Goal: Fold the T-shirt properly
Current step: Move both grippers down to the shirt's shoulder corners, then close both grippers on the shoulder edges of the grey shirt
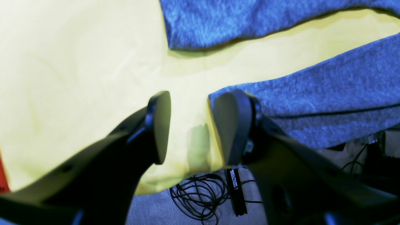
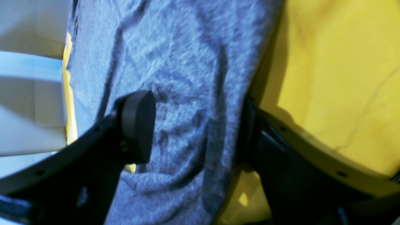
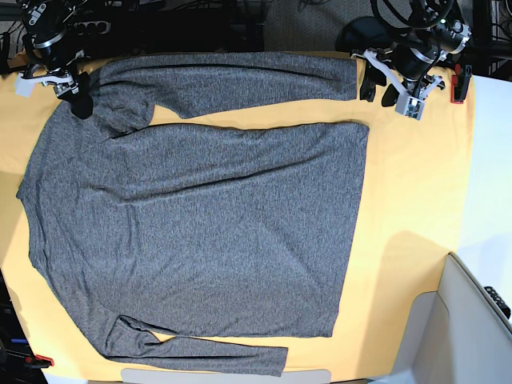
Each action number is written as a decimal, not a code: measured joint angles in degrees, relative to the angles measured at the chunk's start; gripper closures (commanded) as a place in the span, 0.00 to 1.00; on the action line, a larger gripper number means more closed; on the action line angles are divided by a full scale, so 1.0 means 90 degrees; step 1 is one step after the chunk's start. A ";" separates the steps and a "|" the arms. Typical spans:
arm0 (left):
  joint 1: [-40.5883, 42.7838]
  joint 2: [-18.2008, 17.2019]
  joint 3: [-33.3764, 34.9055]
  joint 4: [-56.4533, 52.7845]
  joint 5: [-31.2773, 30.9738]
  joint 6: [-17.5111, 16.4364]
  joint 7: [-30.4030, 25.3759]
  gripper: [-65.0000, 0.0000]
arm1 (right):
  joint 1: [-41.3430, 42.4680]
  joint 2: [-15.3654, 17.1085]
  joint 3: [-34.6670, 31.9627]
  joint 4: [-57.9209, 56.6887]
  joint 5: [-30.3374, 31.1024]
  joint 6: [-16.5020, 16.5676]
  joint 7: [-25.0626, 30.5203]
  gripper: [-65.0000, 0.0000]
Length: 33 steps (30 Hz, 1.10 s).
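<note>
Lying flat T-shirt (image 3: pixel 200 216), both claws apart at sleeve

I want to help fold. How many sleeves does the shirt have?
2. One sleeve lies along the top edge of the shirt; the other sleeve lies along the bottom edge.

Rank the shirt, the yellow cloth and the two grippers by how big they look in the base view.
1. Shirt
2. Yellow cloth, partly covered by the shirt
3. Left gripper and right gripper: both small, too alike to rank
</note>
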 measured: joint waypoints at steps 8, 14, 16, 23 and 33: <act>-0.0019 0.0000 -0.0007 -0.0002 -0.0029 0.0000 0.0743 0.60 | 0.0012 -0.0012 -0.0015 -0.0041 -0.0367 -0.0012 -0.0104 0.88; -0.0053 0.0000 -0.0017 -0.0010 -0.0578 -0.0022 0.1258 0.59 | 0.0007 -0.0002 -0.0131 -0.0039 -0.0585 -0.0029 -0.0104 0.94; -0.0092 0.0000 -0.0027 -0.0146 -0.0546 -0.0019 0.1467 0.59 | 0.0015 0.0002 -0.0223 -0.0039 -0.0590 -0.0027 -0.0100 0.92; -0.0563 0.0019 -0.0041 -0.0831 -0.0619 -0.0005 0.1931 0.53 | 0.0029 -0.0012 -0.0243 -0.0039 -0.0585 -0.0012 -0.0097 0.91; -0.0741 -0.0141 -0.0095 -0.1530 -0.2159 -0.0027 0.2249 0.53 | 0.0029 -0.0015 -0.0243 -0.0039 -0.0585 -0.0012 -0.0097 0.91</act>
